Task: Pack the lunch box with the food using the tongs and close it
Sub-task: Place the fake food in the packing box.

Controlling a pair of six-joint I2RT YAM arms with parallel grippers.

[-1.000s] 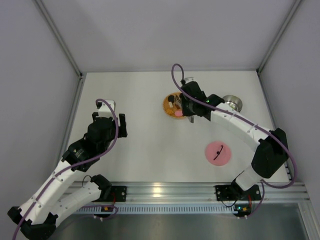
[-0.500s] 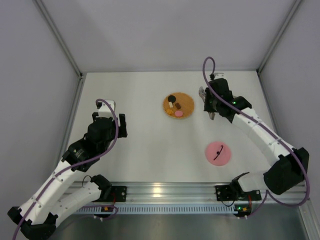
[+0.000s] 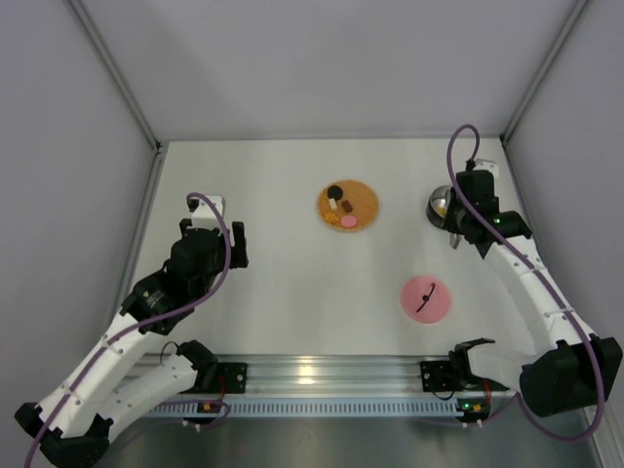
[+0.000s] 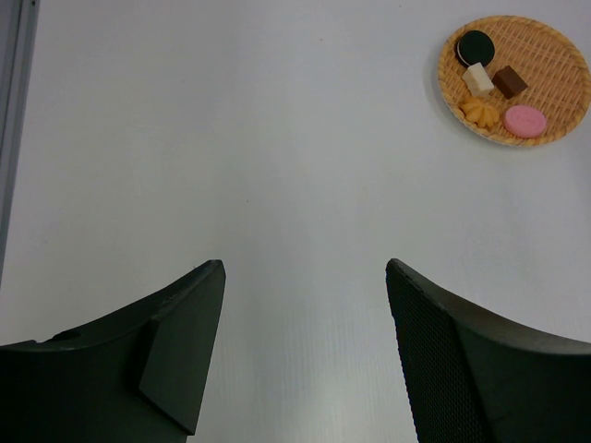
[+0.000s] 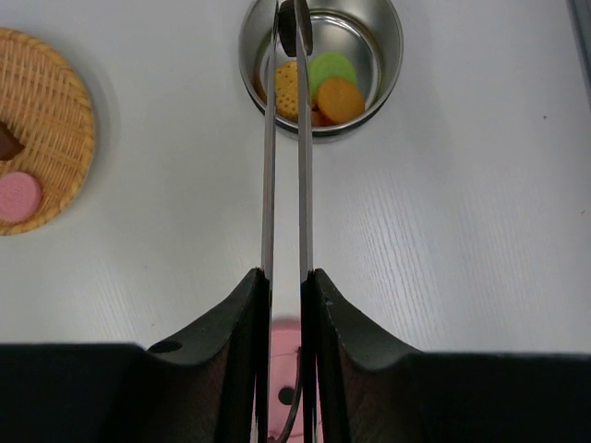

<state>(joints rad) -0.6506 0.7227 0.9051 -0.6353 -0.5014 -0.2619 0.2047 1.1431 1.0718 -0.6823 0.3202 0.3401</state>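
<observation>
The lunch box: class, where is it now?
The lunch box sits far right in the top view, under the tongs, right of the woven mat.

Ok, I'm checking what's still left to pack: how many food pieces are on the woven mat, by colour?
Black round piece: 1
Cream block: 1
Brown block: 1
Orange flower-shaped piece: 1
Pink round piece: 1
Total on the woven mat: 5

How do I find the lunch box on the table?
Go to the far right side of the table. The lunch box sits there under the tongs. It is the only shiny steel bowl; the woven mat and pink lid are flat.
</observation>
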